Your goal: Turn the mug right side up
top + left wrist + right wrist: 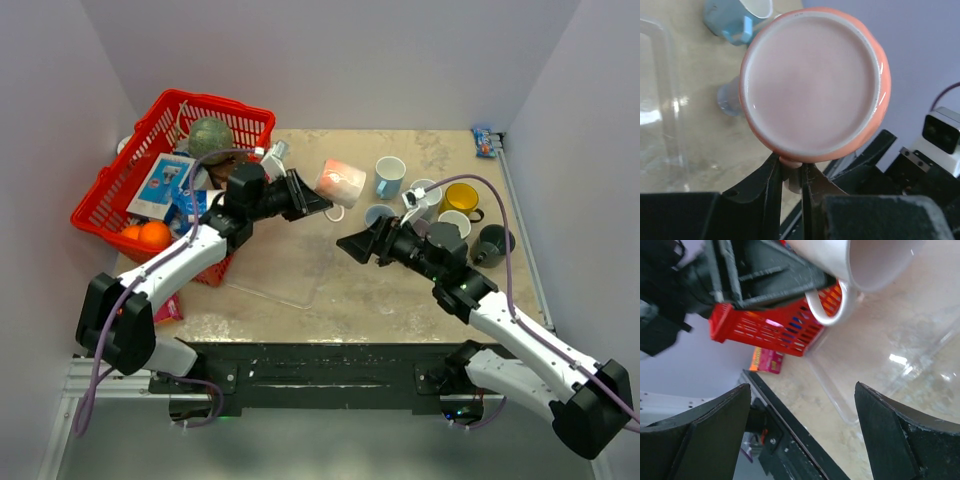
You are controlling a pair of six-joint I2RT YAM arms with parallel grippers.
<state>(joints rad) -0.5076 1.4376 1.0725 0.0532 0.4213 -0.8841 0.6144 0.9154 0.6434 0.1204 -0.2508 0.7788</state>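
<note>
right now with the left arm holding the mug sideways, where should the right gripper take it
Probably the rim, one finger inside, coming from the mouth side: the mug lies sideways, its base toward the left gripper pinching by the handle, its mouth toward the open right gripper.

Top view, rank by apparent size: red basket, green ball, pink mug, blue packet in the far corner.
1. Red basket, clearly largest.
2. Pink mug and green ball look about alike. The mug is lifted nearer the camera, so I won't rank them.
3. Blue packet, smallest.
</note>
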